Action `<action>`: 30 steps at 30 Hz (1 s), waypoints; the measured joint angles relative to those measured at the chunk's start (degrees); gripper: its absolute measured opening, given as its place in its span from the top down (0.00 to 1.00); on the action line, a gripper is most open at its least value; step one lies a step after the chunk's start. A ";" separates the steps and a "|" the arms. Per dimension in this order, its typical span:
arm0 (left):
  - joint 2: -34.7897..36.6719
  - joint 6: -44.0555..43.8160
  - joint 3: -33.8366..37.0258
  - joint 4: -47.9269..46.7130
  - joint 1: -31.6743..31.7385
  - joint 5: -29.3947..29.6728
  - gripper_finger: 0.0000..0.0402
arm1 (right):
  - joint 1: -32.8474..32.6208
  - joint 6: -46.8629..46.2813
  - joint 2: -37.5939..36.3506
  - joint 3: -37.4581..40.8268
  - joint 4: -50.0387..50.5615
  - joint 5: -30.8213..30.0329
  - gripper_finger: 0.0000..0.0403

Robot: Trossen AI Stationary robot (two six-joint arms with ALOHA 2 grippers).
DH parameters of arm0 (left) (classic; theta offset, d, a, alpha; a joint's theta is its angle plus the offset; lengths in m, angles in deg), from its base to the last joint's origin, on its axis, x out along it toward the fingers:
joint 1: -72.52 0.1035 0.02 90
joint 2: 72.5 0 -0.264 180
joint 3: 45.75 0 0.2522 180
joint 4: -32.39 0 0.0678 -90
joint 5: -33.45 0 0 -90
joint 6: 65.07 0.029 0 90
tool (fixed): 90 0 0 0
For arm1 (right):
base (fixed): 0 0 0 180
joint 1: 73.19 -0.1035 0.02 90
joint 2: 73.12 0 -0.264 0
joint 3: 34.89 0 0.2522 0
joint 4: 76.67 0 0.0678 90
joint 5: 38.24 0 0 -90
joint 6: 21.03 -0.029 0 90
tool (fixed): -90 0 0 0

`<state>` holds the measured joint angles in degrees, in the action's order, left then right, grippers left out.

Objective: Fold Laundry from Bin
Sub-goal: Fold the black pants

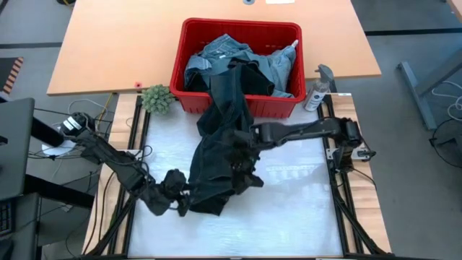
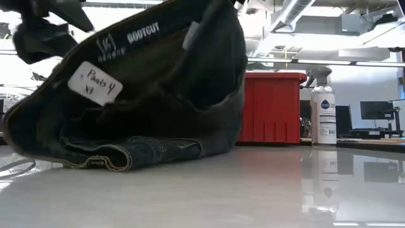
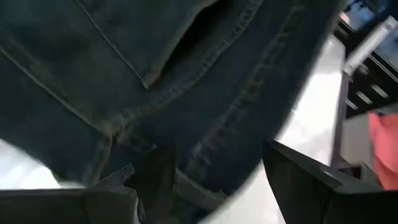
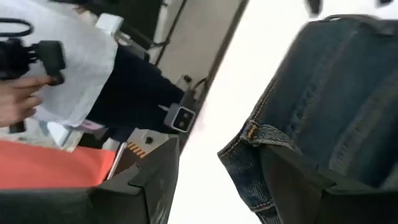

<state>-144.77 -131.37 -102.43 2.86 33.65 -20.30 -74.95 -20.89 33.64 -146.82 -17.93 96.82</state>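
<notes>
The red bin (image 1: 189, 43) stands at the table's far side with light blue denim laundry (image 1: 216, 61) inside. A pair of dark jeans (image 1: 216, 155) trails from the bin over its near wall (image 1: 229, 101) and lies heaped on the white table (image 1: 289, 209). In the low view the jeans (image 2: 145, 107) show a white tag. My left gripper (image 1: 180, 196) is open at the heap's near left edge. My right gripper (image 1: 242, 148) is open above the heap's right side. My left gripper comes slanting down at the jeans' seamed edge (image 3: 193, 186), which lies between its open fingers (image 3: 155, 180); I cannot tell whether they touch it. My right gripper has one finger (image 4: 298, 174) in front of a denim corner (image 4: 252, 134); whether it touches cannot be told.
A spray bottle (image 1: 316, 92) stands at the bin's right corner and a small green plant (image 1: 157, 98) at its left. A wooden table (image 1: 108, 50) lies behind the bin. A person's hand (image 4: 18, 93) shows beyond the table in the right wrist view.
</notes>
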 joint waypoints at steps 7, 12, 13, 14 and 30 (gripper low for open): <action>0.00 1.49 0.00 -0.28 5.01 3.22 0.44 | 2.04 4.60 0.00 -7.72 18.02 -4.36 0.38; -0.02 3.69 0.00 -0.22 6.73 4.25 0.44 | 2.30 10.13 0.00 -12.27 29.57 -7.50 0.38; -0.02 4.16 0.00 -0.17 6.94 4.87 0.44 | 2.52 11.44 0.00 -13.37 32.15 -8.87 0.38; -0.02 4.36 0.00 0.06 7.19 5.59 0.44 | 2.83 12.15 0.02 -14.60 34.34 -10.02 0.38; 1.14 7.43 -0.61 3.74 12.61 11.77 0.44 | 15.72 -7.04 0.02 -23.40 31.25 -39.99 0.38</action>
<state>-143.64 -123.94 -103.04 6.60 46.27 -8.52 -59.23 -27.93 33.66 -170.21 13.33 56.84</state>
